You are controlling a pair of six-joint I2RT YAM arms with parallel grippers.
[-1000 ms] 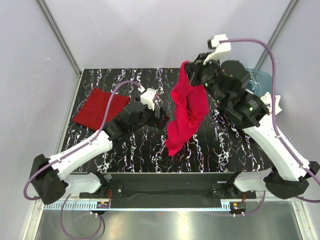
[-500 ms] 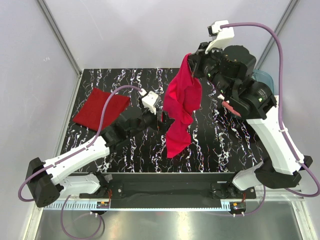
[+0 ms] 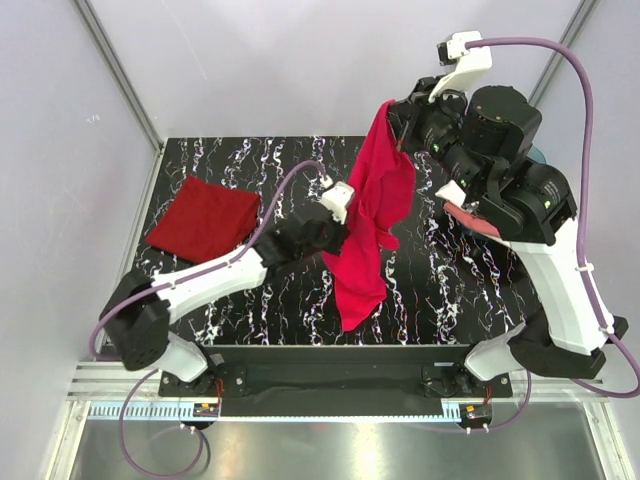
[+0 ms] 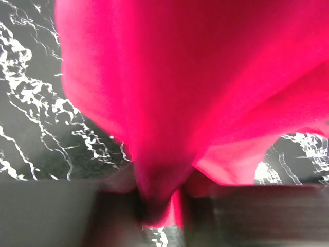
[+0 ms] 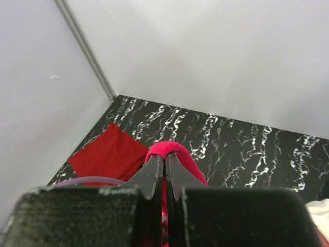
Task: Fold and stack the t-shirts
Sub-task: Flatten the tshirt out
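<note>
Crimson t-shirt (image 3: 375, 200) hangs in the air over the middle of the table (image 3: 250, 160), its long axis running from 12 o'clock down to about 6 o'clock. At its top end, the right gripper (image 3: 393, 110) is clamped on a fold. The left gripper (image 3: 342, 233) meets its 9 o'clock edge at mid-length, jaws pinched on bunched cloth, and is best placed to spread it. A darker red t-shirt (image 3: 205, 215) lies folded well off toward 9 o'clock.

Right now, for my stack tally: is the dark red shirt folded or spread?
Folded: the dark red shirt lies flat as a compact square, no sleeves showing.
</note>
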